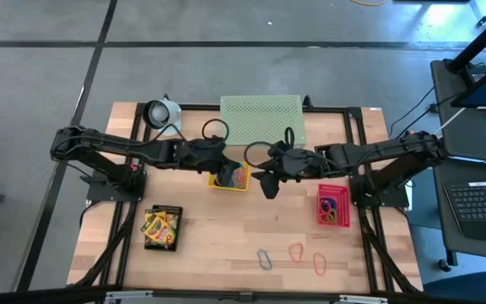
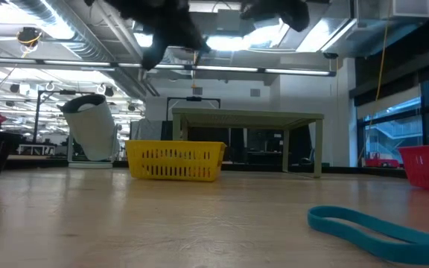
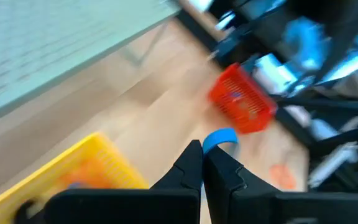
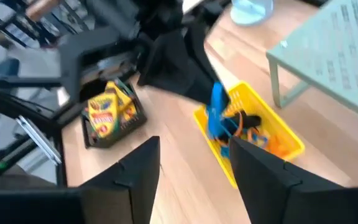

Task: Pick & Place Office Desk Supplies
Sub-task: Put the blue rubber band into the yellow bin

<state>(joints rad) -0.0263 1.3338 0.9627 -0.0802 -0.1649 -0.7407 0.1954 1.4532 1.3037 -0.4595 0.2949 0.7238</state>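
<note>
While poised above the yellow tray (image 1: 230, 178), left gripper (image 3: 202, 154) with fingers clenched on a blue loop (image 4: 217, 111), dangling over the tray's clips and orange loops. Right gripper (image 1: 270, 187) just right of the yellow tray, fingers spread, grasping nothing. Crayon boxes (image 1: 162, 226) in a black tray left of and nearer than the yellow one. Loose loops (image 1: 296, 252) on the worktop (image 1: 226, 245) well nearer than it; pink tray (image 1: 333, 205) far to its right.
</note>
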